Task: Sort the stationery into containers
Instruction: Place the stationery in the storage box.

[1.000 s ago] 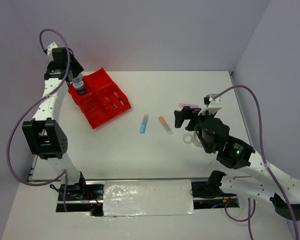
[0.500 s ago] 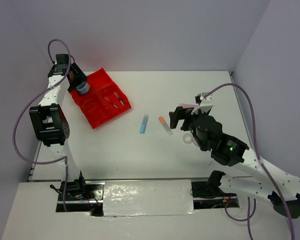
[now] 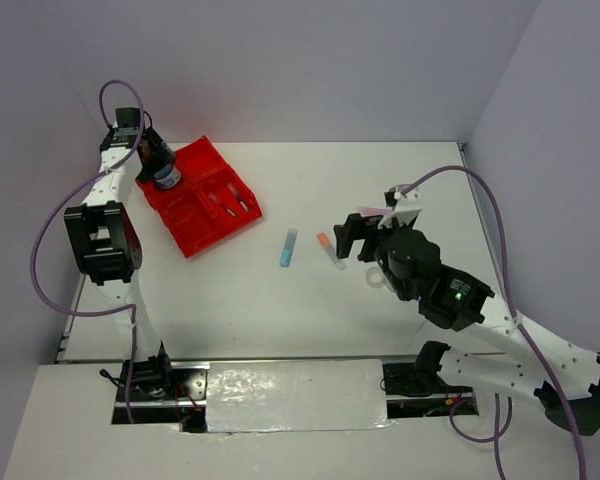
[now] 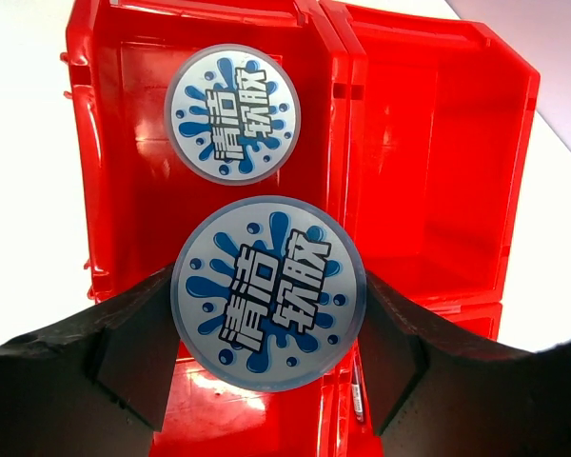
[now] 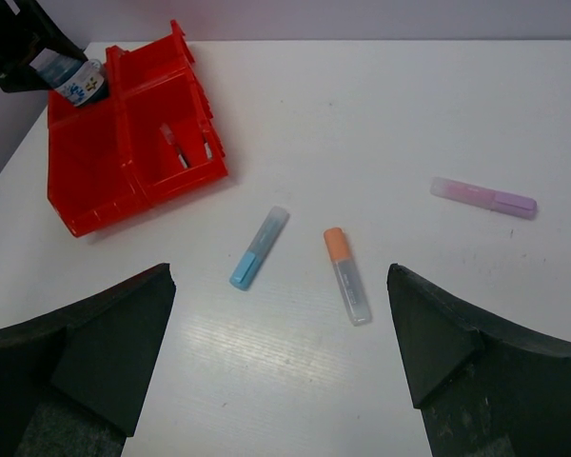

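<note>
On my far left, the left pincer [image 4: 268,352] is clamped on a round blue-and-white tub [image 4: 268,293], one finger against each side. It holds the tub over the leftmost compartment of the red tray [image 3: 192,228], where a second tub [image 4: 232,112] already lies. Two thin pens [image 3: 232,200] rest in the tray's rightmost compartment. Moving right across the white counter [image 3: 280,320], a light-blue stick [image 5: 260,248] lies flat, with an orange-tipped stick [image 5: 346,274] just beside it; they do not touch. My right pincer [image 5: 281,362] hangs above that pair, spread wide and gripping nothing. The pink stick [image 5: 483,197] lies farther right, apart from the others. A clear tape ring [image 3: 382,278] shows partly from under the right arm.
</note>
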